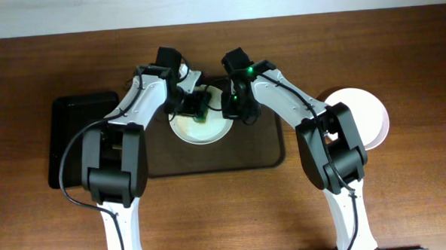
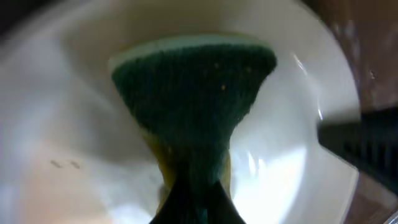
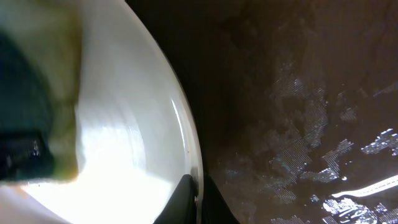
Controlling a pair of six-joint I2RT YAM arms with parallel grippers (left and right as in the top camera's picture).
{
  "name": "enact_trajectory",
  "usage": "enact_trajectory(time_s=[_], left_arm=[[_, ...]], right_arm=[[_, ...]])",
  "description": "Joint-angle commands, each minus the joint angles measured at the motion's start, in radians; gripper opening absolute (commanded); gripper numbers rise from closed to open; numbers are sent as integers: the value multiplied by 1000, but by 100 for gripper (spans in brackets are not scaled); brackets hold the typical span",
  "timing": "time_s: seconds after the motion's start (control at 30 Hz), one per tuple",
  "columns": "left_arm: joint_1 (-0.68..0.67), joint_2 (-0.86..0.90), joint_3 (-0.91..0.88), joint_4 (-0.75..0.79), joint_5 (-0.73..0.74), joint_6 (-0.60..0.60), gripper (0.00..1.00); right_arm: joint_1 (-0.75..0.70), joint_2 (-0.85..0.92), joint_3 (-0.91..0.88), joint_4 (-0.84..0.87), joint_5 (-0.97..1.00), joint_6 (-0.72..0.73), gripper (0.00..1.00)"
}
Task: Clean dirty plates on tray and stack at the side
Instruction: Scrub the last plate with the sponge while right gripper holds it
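1. Overhead: the dark brown tray point(image 1: 265, 149) lies mid-table, and the only plate we see on it is one white plate point(image 1: 200, 130) on its far part. The left gripper point(image 1: 199, 105) and right gripper point(image 1: 236, 108) meet over that plate. Right of the tray, on the table, sits a white stack point(image 1: 366, 113). We judge these to be plates already cleaned, though we cannot count them. A smaller black tray point(image 1: 69, 139) lies at the left.
2. Left wrist: the left gripper point(image 2: 194, 202) is clenched on a green-and-yellow sponge point(image 2: 193, 93), whose green face is spread over the plate point(image 2: 56, 112). The view is blurred, so we cannot tell whether any smears are left.
3. Right wrist: the right gripper point(image 3: 194, 202) pinches the plate's point(image 3: 124, 143) rim, steadying it, with the tray point(image 3: 298, 93) dark beneath on the right.
4. Our judgement: this looks like the last plate. It has yet to be wiped clean and carried to the stack.
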Motion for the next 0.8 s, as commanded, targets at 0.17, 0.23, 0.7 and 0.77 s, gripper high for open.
enact_trajectory(time_s=[0.17, 0.23, 0.7, 0.77], left_arm=[[5, 26, -6, -27, -397, -146, 1], [8, 26, -6, -110, -401, -193, 1], [8, 26, -5, -364, -33, 76, 1], [13, 26, -5, -278, -33, 74, 1]], right_arm=[[7, 36, -36, -17, 47, -22, 4], [7, 36, -36, -17, 47, -22, 4], [7, 36, -36, -17, 46, -22, 4], [7, 36, -36, -17, 46, -22, 4]])
